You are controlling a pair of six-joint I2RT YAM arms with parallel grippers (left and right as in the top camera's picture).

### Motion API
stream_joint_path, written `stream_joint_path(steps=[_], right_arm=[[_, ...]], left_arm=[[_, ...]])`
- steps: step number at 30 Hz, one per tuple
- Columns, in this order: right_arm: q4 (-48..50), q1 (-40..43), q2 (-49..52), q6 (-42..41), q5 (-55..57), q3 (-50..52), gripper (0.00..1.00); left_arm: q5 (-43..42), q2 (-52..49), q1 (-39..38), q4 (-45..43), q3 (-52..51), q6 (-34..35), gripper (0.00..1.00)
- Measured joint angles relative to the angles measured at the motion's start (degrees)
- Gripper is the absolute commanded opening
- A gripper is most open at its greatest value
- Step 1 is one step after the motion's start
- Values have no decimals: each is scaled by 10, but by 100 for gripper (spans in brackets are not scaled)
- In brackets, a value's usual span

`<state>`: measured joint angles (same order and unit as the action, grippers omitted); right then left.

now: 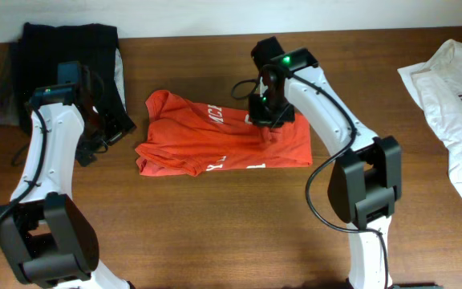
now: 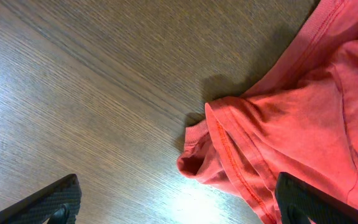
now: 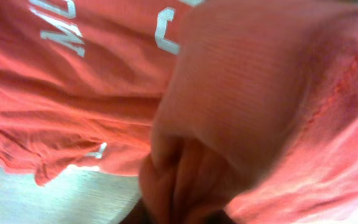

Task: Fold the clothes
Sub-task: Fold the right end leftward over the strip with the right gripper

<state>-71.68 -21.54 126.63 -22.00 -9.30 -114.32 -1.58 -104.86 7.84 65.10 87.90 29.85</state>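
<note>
The red-orange T-shirt (image 1: 215, 136) with white lettering lies partly folded on the middle of the wooden table. My right gripper (image 1: 268, 119) is at its upper right part and is shut on a bunched fold of it; in the right wrist view the red cloth (image 3: 241, 106) fills the frame and hides the jaws (image 3: 185, 208). My left gripper (image 1: 109, 128) is open and empty just left of the shirt. In the left wrist view its fingers (image 2: 179, 211) straddle bare wood beside the shirt's hemmed corner (image 2: 272, 143). A white T-shirt (image 1: 447, 96) with a green emblem lies at the far right.
A black garment (image 1: 70, 48) lies bunched at the back left, behind my left arm. The white T-shirt hangs over the table's right edge. Bare wood (image 1: 215, 225) shows in front of the red-orange shirt.
</note>
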Motion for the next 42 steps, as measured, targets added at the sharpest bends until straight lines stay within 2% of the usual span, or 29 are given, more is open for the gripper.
stream_joint_path(steps=[3, 4, 5, 6, 7, 11, 17, 21, 23, 25, 29, 34, 38, 40, 41, 42], right_arm=[[3, -6, 3, -3, -2, 2, 27], [5, -8, 3, -3, -3, 2, 35], [7, -10, 3, -3, -3, 2, 59], [6, -12, 3, -5, -7, 2, 71], [6, -12, 3, -3, -9, 2, 71], [0, -2, 3, 1, -9, 2, 72], [-29, 64, 3, 8, -8, 6, 72], [21, 36, 5, 14, -10, 70, 68], [44, 14, 9, 14, -14, 106, 55], [60, 3, 10, 12, -18, 125, 50], [90, -7, 11, 6, -29, 161, 17], [90, -7, 11, 1, -33, 155, 9], [59, -8, 11, 0, -33, 101, 8], [60, -16, 12, -1, -33, 87, 12], [60, -20, 12, -1, -33, 87, 18], [59, -29, 12, -1, -33, 87, 36]], left_arm=[[0, 0, 0, -2, 0, 0, 99], [0, 0, 0, -2, 0, 0, 99], [0, 0, 0, -3, 0, 0, 99], [0, 0, 0, -2, 0, 0, 99], [0, 0, 0, -3, 0, 0, 99], [0, 0, 0, -3, 0, 0, 99], [0, 0, 0, -4, 0, 0, 99], [0, 0, 0, -2, 0, 0, 99], [1, 0, 0, 1, 0, 0, 99], [0, 0, 0, 0, 0, 0, 99], [0, 0, 0, 0, 0, 0, 99], [0, 0, 0, -4, 0, 0, 99], [0, 0, 0, -7, 0, 0, 99], [0, 0, 0, -9, 0, 0, 99], [0, 0, 0, -9, 0, 0, 99], [0, 0, 0, -9, 0, 0, 99]])
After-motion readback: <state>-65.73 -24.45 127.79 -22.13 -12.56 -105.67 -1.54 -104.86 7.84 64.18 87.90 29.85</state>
